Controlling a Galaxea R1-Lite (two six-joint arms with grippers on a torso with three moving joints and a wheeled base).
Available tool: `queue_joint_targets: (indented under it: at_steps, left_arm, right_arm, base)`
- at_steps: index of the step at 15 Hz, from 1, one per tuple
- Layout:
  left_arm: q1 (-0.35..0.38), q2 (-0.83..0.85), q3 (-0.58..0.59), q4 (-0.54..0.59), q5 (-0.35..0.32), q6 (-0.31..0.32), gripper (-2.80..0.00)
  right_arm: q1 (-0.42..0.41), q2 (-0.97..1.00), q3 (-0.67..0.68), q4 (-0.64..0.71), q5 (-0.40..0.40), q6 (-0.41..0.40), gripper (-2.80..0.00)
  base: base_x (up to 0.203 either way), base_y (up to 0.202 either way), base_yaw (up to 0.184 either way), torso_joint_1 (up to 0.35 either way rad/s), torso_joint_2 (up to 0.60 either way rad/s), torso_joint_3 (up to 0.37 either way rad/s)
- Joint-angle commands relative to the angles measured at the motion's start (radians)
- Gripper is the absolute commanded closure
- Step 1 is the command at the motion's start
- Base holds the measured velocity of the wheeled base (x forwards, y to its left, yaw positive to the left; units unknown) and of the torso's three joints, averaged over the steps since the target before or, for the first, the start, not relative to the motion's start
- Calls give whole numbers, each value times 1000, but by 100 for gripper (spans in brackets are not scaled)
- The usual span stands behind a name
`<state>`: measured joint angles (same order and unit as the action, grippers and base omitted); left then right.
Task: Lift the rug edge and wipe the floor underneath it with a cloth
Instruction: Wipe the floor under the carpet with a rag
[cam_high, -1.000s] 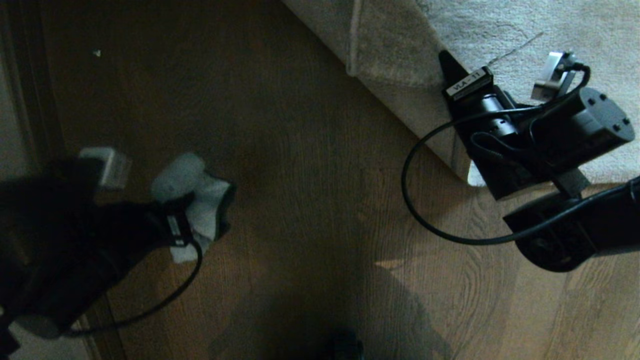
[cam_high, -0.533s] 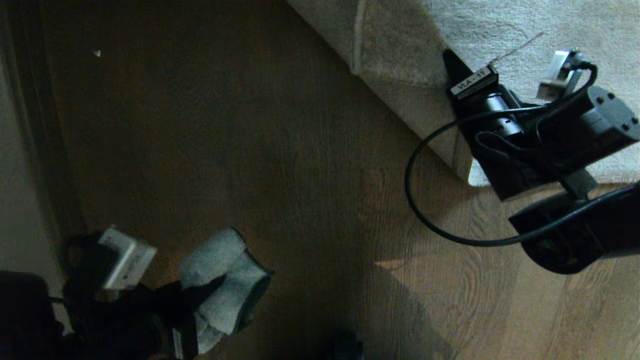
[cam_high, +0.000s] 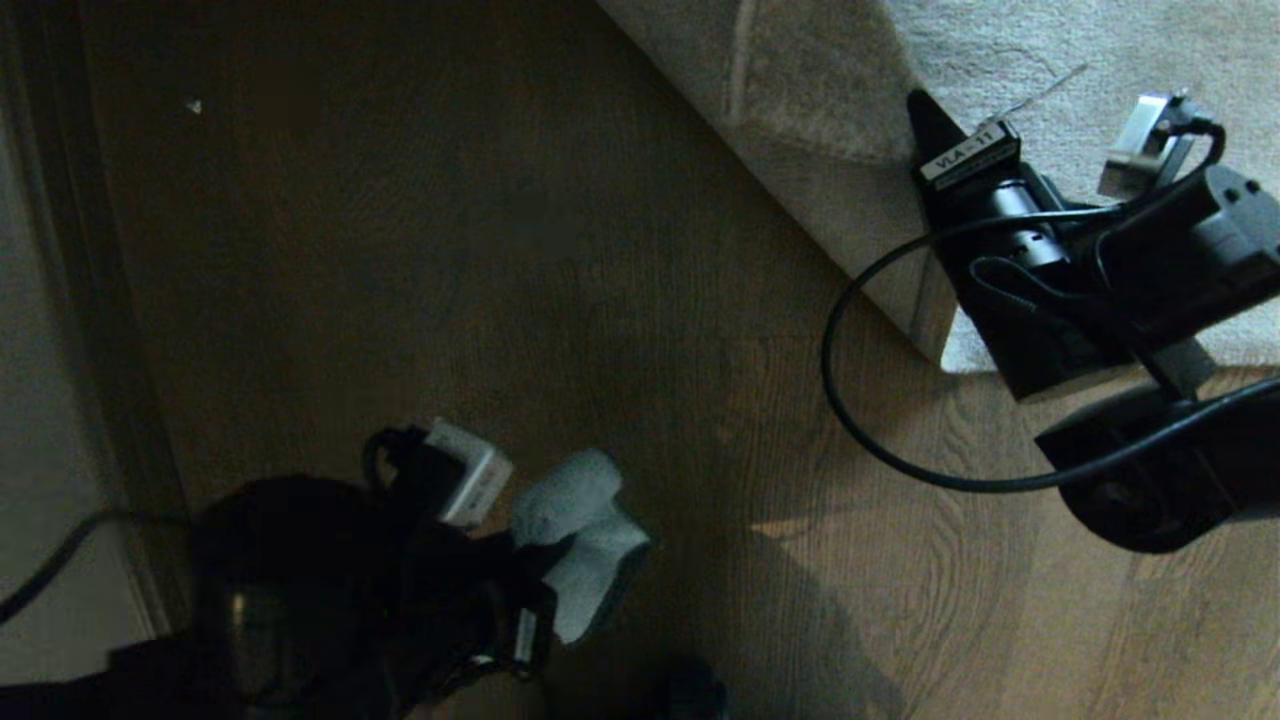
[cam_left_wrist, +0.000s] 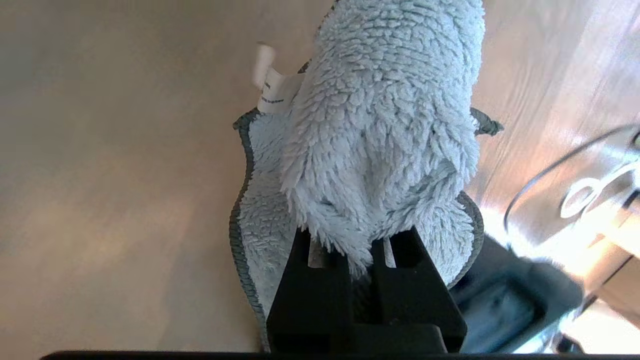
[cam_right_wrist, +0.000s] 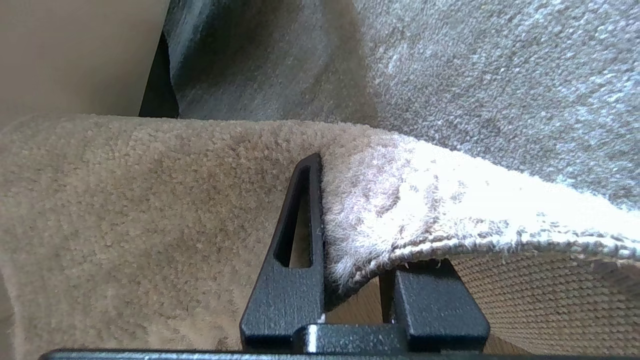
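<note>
My left gripper (cam_high: 545, 585) is well above the brown plank floor (cam_high: 500, 250) near the bottom of the head view, shut on the fuzzy pale blue-grey cloth (cam_high: 585, 545). In the left wrist view the cloth (cam_left_wrist: 380, 125) bunches out past the black fingers (cam_left_wrist: 320, 285) of the left gripper (cam_left_wrist: 360, 260), with its white tag showing. My right gripper (cam_high: 935, 125) is at the upper right, shut on the rug edge (cam_high: 860, 260). That edge (cam_right_wrist: 450, 210) is pinched and raised in the right gripper (cam_right_wrist: 350, 240), showing woven beige backing (cam_right_wrist: 550, 285) and a strip of floor (cam_right_wrist: 352, 307).
A pale wall and dark skirting board (cam_high: 60, 300) run down the left side. A small pale speck (cam_high: 194, 105) lies on the floor at the far left. The right arm's black cable (cam_high: 850, 420) loops over the planks. The grey rug (cam_high: 1100, 40) fills the upper right.
My left arm has swung with the cloth from the left-middle of the head view down and rightward toward the bottom centre. The right gripper keeps its hold on the rug edge, barely shifting.
</note>
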<state>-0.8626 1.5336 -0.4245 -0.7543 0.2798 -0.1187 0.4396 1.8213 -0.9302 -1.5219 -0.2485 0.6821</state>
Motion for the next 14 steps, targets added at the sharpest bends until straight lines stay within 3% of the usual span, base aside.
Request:
queue_joint_targets:
  at_steps: [1, 8, 14]
  left_arm:
    - [-26, 174, -137, -6, 3, -1, 0]
    - [-36, 416, -474, -15, 1, -5, 0]
    - [-13, 554, -766, -8, 19, -46, 0]
  right_arm:
    - [-1, -11, 2, -48, -3, 5, 0]
    - [-1, -11, 10, -48, -9, 4, 0]
    - [-1, -5, 13, -48, -15, 4, 0]
  base:
    - [0, 0, 0, 0, 0, 0]
    - [0, 0, 0, 0, 0, 0]
    - [0, 0, 0, 0, 0, 0]
